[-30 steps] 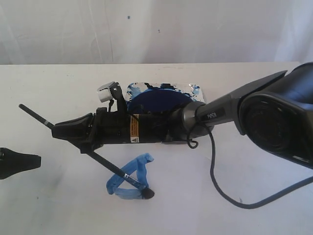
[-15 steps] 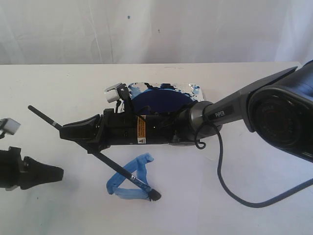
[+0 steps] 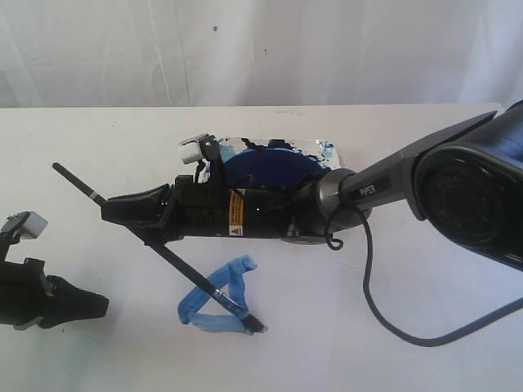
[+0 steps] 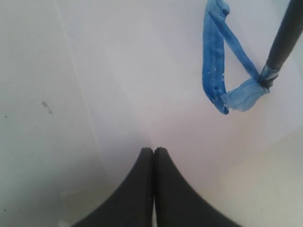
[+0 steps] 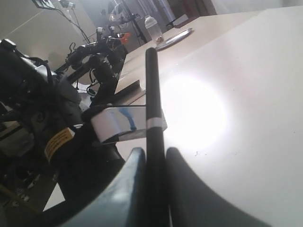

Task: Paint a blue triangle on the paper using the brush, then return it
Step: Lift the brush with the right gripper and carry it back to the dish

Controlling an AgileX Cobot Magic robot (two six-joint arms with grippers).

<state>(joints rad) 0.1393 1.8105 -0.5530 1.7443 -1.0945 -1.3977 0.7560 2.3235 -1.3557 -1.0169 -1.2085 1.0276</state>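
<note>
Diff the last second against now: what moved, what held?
The right gripper, shut on the thin black-handled paintbrush, shifted rightward in the exterior view, carrying the brush tip rightward at the lower corner of the light-blue painted triangle. The left gripper, shut, came in from the left edge toward the triangle. Unchanged: the grip on the brush, the triangle, the foil dish of dark-blue paint.

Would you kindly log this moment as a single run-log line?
right claw: shut on brush | brush tip: at blue triangle corner | left claw: shut, empty
</note>
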